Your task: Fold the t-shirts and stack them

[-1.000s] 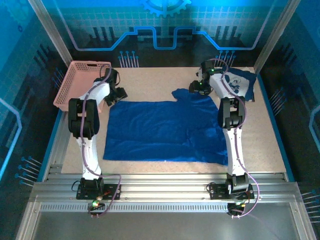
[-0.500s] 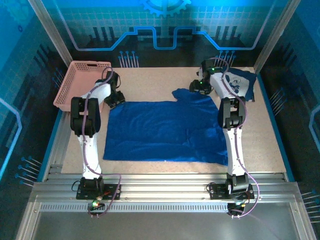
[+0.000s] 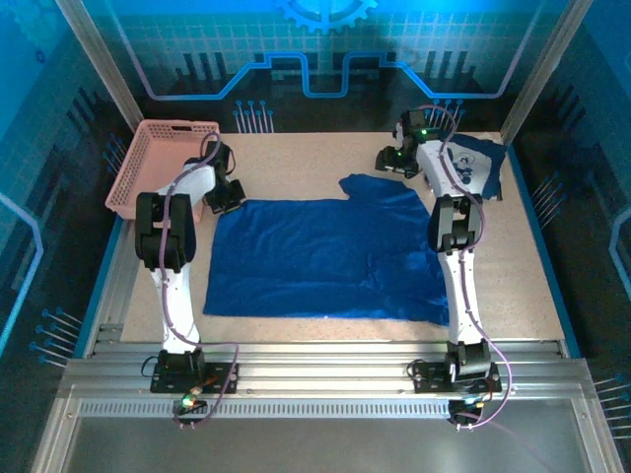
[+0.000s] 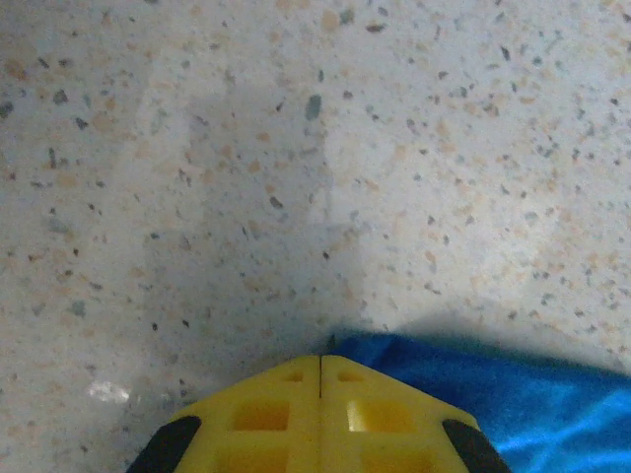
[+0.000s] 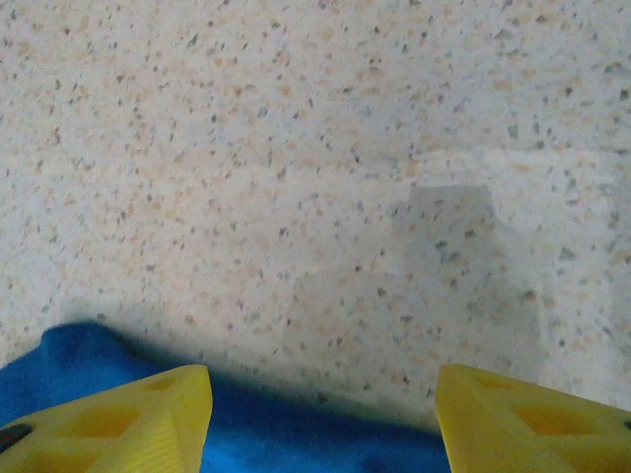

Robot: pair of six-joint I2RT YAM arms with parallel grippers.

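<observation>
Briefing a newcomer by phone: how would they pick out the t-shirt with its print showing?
Start at the speckled table and go to its far right corner. The printed t-shirt lies there in a compact shape, white print up, unlike the spread t-shirt, which is plain blue and flat mid-table.

Folded t-shirt (image 3: 485,164) partly hidden behind right arm (image 3: 440,173), its print too small to read

Two blue t-shirts, one pink basket (image 3: 126,182), one desk (image 3: 296,163).
The shirts: one spread t-shirt (image 3: 325,256), one folded t-shirt (image 3: 488,169). Two yellow-fingered tools: one left tool (image 3: 229,195), one right tool (image 3: 387,163).
</observation>
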